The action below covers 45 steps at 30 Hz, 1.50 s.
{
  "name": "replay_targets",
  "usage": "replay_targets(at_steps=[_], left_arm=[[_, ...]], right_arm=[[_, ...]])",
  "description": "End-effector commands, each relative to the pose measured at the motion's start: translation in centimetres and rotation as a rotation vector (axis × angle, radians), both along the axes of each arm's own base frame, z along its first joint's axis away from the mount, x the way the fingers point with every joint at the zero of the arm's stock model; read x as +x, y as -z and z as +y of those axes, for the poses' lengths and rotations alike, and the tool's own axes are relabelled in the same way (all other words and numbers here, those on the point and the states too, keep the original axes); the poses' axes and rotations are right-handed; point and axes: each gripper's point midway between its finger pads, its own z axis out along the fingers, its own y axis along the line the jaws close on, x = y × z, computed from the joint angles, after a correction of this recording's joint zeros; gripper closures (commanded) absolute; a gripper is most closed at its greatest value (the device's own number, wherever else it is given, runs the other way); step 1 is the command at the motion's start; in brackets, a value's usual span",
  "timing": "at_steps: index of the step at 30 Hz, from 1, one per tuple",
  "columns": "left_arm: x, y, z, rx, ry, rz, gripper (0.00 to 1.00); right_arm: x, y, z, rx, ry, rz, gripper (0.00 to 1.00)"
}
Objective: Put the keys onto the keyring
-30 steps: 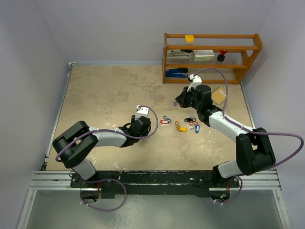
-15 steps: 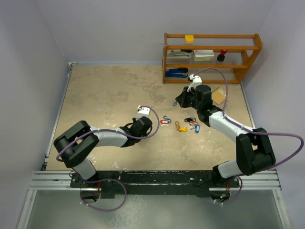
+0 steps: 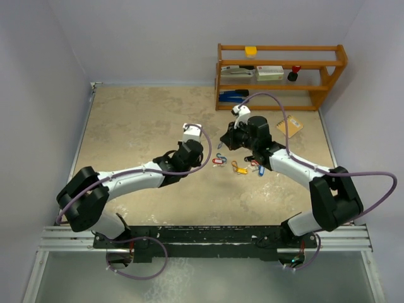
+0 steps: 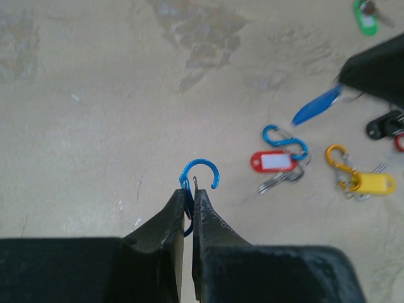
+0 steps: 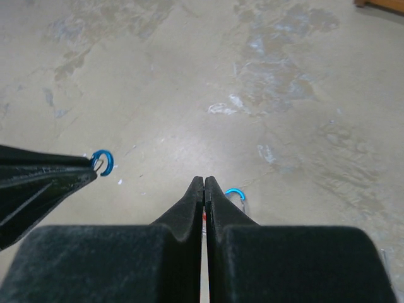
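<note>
Now left hand (image 4: pixel 191 188) forward — pinched on blue clip (image 4: pixel 203 162), right hand (image 5: pixel 204 181) closed, shifted left.

The keys (image 3: pixel 243 165) lie scattered on the table (image 3: pixel 139 126) in front of the left half of the shelf (image 3: pixel 281 76), well apart from it. A notebook (image 3: pixel 290 125) lies just before the shelf's middle. The right gripper (image 5: pixel 204 184) hangs between the shelf and those keys with a lone key (image 4: pixel 314 112) at its tips. Farther forward, beyond the shelf's left end and left of the keys, is the left gripper (image 4: pixel 190 192), a clip (image 4: pixel 201 161) pinched in its tips.
</note>
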Motion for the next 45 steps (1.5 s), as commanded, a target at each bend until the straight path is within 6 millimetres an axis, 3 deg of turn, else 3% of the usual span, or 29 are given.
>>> replay_targets(at_steps=[1, 6, 15, 45], left_arm=[[1.6, -3.6, -2.0, -0.038, 0.005, -0.054, 1.0], [2.4, -4.3, -3.1, -0.062, 0.01, -0.05, 1.0], [3.0, -3.8, -3.4, -0.138, 0.04, -0.01, 1.0], [3.1, -4.8, -5.3, -0.232, 0.114, -0.012, 1.0]], right_arm=[[-0.4, -1.7, 2.5, -0.022, -0.105, -0.074, 1.0], [-1.5, -1.8, 3.9, -0.016, -0.16, -0.091, 1.0], [-2.7, -2.7, 4.6, -0.002, -0.213, -0.128, 1.0], [-3.4, -2.6, 5.8, 0.018, -0.275, -0.136, 1.0]])
